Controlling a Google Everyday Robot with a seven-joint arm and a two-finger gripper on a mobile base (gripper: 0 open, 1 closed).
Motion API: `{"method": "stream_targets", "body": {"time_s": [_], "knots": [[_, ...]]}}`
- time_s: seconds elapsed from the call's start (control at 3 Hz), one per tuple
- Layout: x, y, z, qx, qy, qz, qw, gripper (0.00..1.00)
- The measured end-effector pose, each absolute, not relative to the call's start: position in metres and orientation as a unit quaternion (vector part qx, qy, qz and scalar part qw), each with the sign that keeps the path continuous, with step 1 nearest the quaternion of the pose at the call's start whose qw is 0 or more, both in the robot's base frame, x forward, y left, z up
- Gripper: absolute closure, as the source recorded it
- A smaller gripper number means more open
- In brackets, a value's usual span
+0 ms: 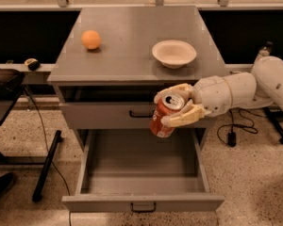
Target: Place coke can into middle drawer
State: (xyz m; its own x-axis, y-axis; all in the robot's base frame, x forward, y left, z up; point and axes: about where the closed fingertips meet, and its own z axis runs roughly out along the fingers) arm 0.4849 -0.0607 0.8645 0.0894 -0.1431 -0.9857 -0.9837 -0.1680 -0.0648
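My gripper (175, 105) is shut on the coke can (163, 118), a red-orange can with a silver top, tilted with its top toward the camera. It holds the can in the air in front of the upper drawer front, over the back right part of the open middle drawer (141, 173). The drawer is pulled far out, a shallow grey tray with a small dark handle on its front. My white arm (254, 86) comes in from the right.
On the grey cabinet top (127, 55) stand an orange (91, 39) at the left and a white bowl (174, 53) at the right. The upper drawer front (99, 114) is closed. A black stand (47, 166) and cables lie left of the cabinet.
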Motion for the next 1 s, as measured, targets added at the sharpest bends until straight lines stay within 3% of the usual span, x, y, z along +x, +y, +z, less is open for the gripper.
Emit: {"method": "stream_targets", "body": {"time_s": [1.0], "knots": [[0.461,-0.065,0.697,-0.572,0.562,0.452,0.392,1.00]]}}
